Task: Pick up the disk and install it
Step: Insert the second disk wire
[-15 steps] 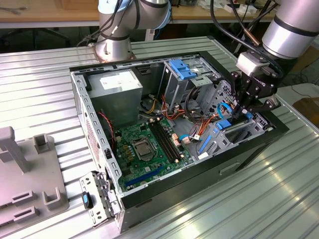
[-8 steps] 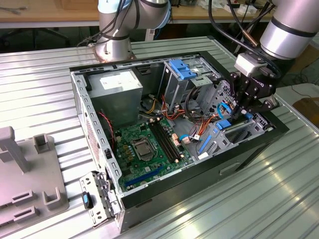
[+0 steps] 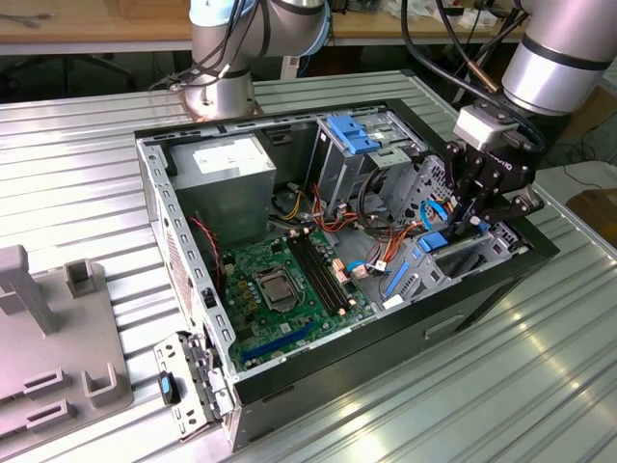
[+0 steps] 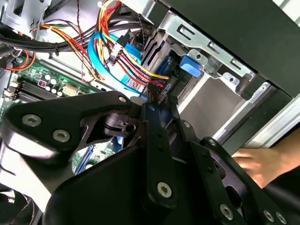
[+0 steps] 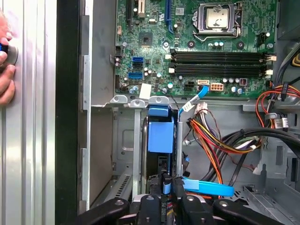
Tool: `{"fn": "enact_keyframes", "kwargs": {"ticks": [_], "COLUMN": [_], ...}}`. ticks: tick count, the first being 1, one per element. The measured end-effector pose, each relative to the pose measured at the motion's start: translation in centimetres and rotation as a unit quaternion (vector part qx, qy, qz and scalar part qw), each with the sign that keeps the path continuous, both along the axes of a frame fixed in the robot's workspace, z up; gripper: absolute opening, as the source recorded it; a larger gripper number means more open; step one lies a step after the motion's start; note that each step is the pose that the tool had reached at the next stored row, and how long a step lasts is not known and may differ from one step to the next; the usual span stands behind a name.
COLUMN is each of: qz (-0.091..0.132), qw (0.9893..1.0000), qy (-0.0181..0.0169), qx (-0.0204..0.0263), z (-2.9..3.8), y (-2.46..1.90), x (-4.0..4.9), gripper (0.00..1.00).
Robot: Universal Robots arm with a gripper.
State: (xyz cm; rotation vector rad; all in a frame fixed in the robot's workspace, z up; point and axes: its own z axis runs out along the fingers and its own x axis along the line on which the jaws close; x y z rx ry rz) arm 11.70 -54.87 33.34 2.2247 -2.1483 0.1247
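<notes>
**Disk going down into the drive bay, edge first**

Start at the exterior view's left: a grey fixture block (image 3: 58,357) sits apart on the ribbed metal table (image 3: 540,386), out of play. Move rightwards and you have the open computer case (image 3: 193,318) lying on its side, so the green motherboard (image 3: 289,285) faces up and your arm can come straight down into it. Further right, the gripper (image 3: 479,204) hangs over the drive cage (image 3: 463,256) at the case's front corner. In the first wrist view, the gripper (image 5: 171,190) is pinched narrow on the disk (image 5: 161,136), which stands on edge inside the bay, its blue carrier running between the metal walls — held that way, I'd judge, so the rails can track down the slot. The orange and yellow cable bundle (image 5: 211,138) lies just beside it. A person's hand (image 5: 5,70) rests on the table outside the case. No print reads clearly enough to quote.
</notes>
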Motion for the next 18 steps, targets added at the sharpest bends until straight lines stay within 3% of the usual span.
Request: {"fn": "enact_keyframes", "kwargs": {"ticks": [18], "qz": [0.000], "qw": [1.0000], "qy": [0.0000], "qx": [0.0000], "z": [0.00], "y": [0.00], "x": [0.00], "gripper": [0.23]}}
